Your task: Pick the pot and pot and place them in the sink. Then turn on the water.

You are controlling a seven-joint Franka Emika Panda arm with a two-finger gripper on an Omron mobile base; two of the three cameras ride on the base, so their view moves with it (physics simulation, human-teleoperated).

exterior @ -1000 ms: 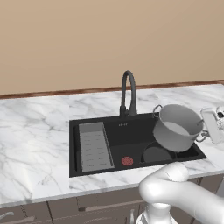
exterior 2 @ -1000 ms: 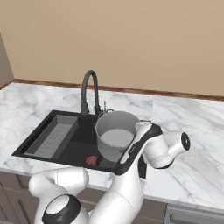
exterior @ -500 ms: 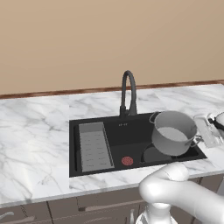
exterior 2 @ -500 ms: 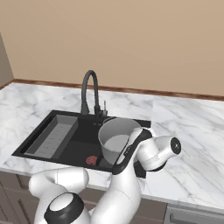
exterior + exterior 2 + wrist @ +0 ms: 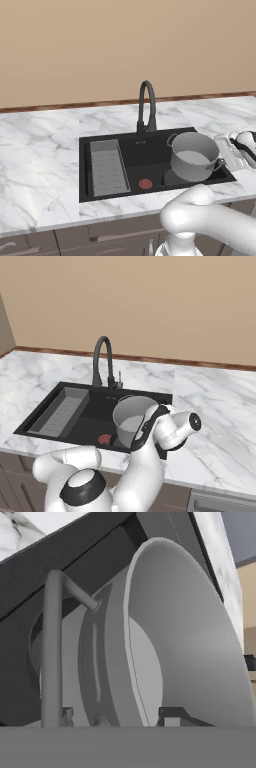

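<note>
White marble counter [image 5: 45, 150] stretches across your left base view, with a black rectangular sink [image 5: 130, 150] sunk into it. A black gooseneck faucet [image 5: 146, 105] rises from the sink's back edge. A grey ribbed tray [image 5: 107, 167] lies along the left side of the basin, and a small red round drain [image 5: 145, 184] sits on the basin floor near the front. At the right end of the basin you see the grey metal stockpot [image 5: 192, 156], upright, with a loop handle showing on its far left rim. Under and just in front of it a dark round pot [image 5: 170, 177] rests on the sink floor. Your gripper [image 5: 227, 152] is at the stockpot's right rim, above the sink's right edge.

From the right base view, the same stockpot [image 5: 132, 416] stands in the right part of the sink [image 5: 75, 416], in front of the faucet [image 5: 102, 358], with the tray [image 5: 60, 413] at the far left. Your white arm curls up from the lower left, and its hand meets the pot's near right rim.

In the hand view, the stockpot [image 5: 190, 642] lies very close, its wall seen edge-on between your dark fingertips [image 5: 170, 716]. One loop handle [image 5: 52, 647] juts out at the left. Your fingers stand partly apart on either side of the pot wall and appear to hold it.
</note>
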